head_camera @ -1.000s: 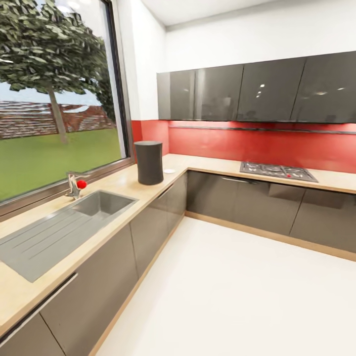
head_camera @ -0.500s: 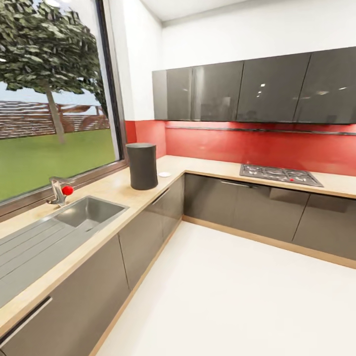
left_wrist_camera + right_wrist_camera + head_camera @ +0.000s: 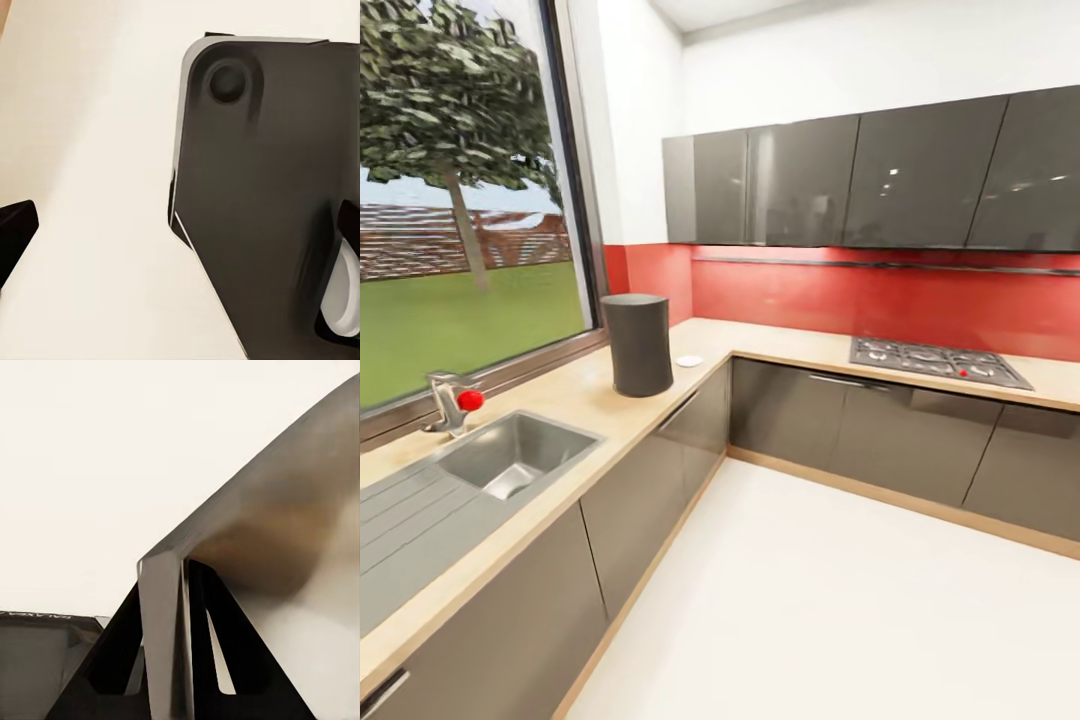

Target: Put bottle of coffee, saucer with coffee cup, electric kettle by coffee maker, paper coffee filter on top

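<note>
One coffee maker [image 3: 637, 344] stands on the countertop [image 3: 585, 395] beside the saucer [image 3: 688, 361].

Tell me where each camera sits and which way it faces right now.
Head view: high on the robot, facing the corner of the countertop, with the coffee maker, saucer, sink and hob.
Left wrist view: on the left arm, pointing down at the pale floor; the left gripper has its fingertips spread to the picture's edges, over a dark robot panel.
Right wrist view: on the right arm, looking along the right gripper at the pale floor.
Shared: all three views show the pale floor.
</note>
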Robot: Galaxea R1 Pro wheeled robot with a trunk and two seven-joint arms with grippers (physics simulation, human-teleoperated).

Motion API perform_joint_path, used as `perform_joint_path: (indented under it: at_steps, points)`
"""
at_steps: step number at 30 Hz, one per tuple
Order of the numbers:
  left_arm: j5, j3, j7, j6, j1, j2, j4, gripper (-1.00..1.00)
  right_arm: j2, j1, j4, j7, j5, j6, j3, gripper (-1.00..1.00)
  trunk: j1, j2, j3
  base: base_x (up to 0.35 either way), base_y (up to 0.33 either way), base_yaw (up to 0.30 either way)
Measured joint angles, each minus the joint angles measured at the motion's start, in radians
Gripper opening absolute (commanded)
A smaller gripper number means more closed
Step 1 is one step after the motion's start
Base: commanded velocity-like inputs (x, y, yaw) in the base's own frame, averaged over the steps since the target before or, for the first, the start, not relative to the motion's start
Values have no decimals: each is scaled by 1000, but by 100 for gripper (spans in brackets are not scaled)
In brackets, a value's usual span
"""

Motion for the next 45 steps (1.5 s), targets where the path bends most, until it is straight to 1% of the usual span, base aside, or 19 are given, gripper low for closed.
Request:
perform_joint_path:
  at_steps: [35, 45]
  points:
    - [0, 0, 0, 0, 0, -1, -1, 100, 0, 0, -1, -2, -1, 0, 0, -100, 0, 0, 0, 331, 0, 0]
    - [0, 0, 0, 0, 0, -2, 0, 100, 0, 0, -1, -2, -1, 0, 0, -100, 0, 0, 0, 325, -97, 0]
